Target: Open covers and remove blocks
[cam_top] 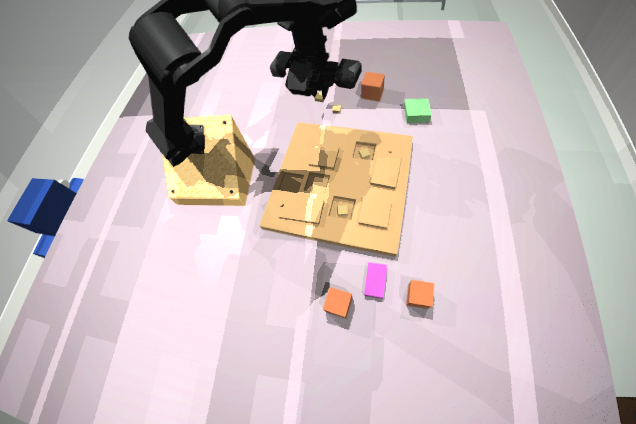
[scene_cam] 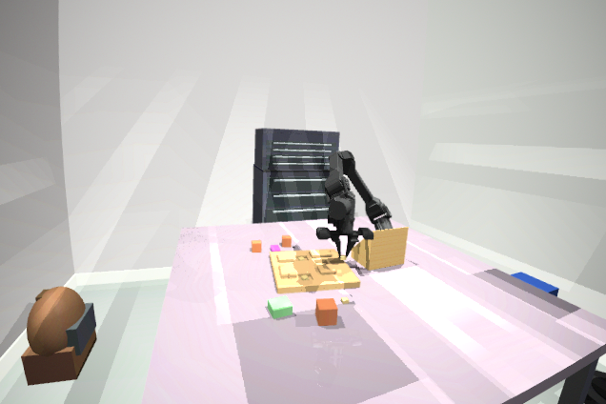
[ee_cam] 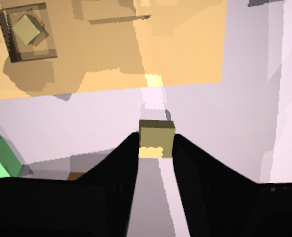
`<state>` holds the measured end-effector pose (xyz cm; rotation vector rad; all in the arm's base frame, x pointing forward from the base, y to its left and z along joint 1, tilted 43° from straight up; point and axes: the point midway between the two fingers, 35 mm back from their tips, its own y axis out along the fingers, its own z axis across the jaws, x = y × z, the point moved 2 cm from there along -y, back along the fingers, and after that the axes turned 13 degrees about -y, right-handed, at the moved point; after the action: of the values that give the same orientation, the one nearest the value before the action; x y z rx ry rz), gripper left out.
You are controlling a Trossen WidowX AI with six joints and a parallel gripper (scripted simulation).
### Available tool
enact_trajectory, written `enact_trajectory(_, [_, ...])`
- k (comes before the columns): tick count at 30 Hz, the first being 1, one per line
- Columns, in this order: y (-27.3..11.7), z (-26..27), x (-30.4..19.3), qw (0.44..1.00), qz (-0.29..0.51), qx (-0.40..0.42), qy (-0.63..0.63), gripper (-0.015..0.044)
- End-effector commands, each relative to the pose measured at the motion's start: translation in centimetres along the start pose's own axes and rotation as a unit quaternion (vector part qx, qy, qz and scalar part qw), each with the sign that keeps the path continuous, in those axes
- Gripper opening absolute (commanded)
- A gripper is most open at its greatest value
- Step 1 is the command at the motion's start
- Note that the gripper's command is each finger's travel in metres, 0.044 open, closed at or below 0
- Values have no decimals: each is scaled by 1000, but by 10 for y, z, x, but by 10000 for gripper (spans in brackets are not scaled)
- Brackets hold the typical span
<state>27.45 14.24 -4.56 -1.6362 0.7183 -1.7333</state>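
Observation:
The gripper is shut on a small tan block, held above the table just behind the board's far edge in the top view. The puzzle board lies flat. One tan block sits in an uncovered well, and another tan block sits in a second uncovered well. Two shaded wells at the board's left look empty. Covers stand beside wells. A loose tan block rests on the table behind the board.
An orange cube and a green block stand behind the board. A magenta block and two orange cubes lie in front. The arm's wooden base is at the left.

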Motion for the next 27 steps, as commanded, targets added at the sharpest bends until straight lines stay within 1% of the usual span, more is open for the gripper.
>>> enact_trajectory(1, [1,-4,-12,1000,0,-4,3,80])
enact_trajectory(20, [10,-38,-78,1000,-10,-4,7,80])
enact_trajectory(27, [18,-38,-80,1000,-10,-4,7,80])
